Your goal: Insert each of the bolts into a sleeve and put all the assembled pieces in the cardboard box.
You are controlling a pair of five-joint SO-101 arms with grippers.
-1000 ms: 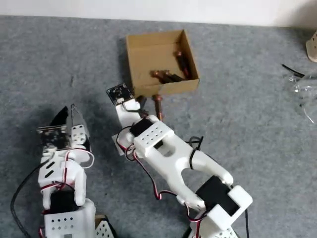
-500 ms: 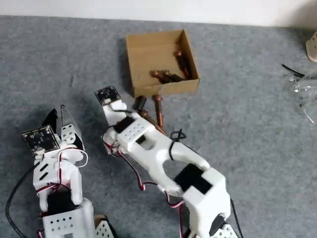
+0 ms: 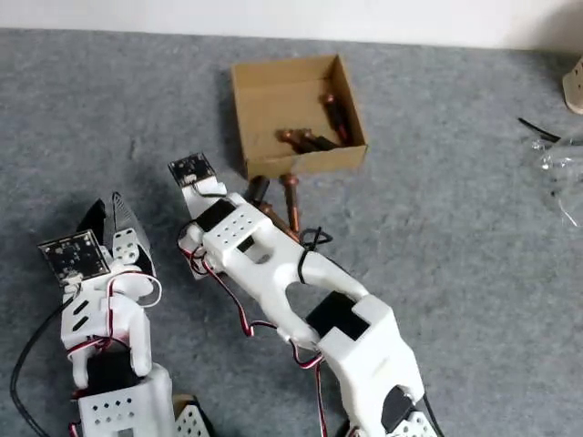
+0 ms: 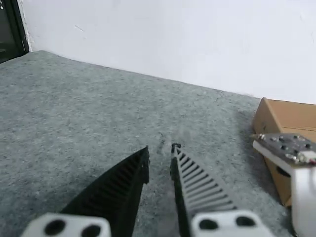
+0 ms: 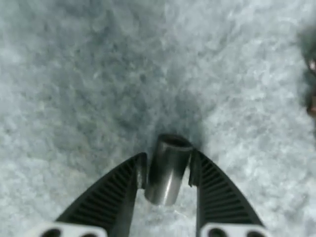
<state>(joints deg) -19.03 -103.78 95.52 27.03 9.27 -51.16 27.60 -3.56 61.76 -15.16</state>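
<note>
My right gripper [image 5: 168,160] is part open around a dark metal sleeve [image 5: 168,168] that stands nearly upright just above the grey carpet. In the high view the right arm's wrist [image 3: 228,232] covers that sleeve, left of the cardboard box [image 3: 264,91]. Several copper bolts in dark sleeves [image 3: 308,139] lie inside the box. Before its front wall lie a loose sleeve [image 3: 258,189] and a copper bolt [image 3: 291,202]; a second bolt [image 3: 268,211] pokes out from under the arm. My left gripper [image 4: 160,155] hangs narrowly open and empty at the near left [image 3: 111,217].
The cardboard box [image 4: 289,116] and the right arm's camera board [image 4: 286,148] stand off to one side in the left wrist view. Clear plastic items and black wires [image 3: 556,155] lie at the far right. A white wall edges the carpet at the back.
The right arm has shifted slightly left and come down a little. The left arm drew back to the left early on, then kept still.
</note>
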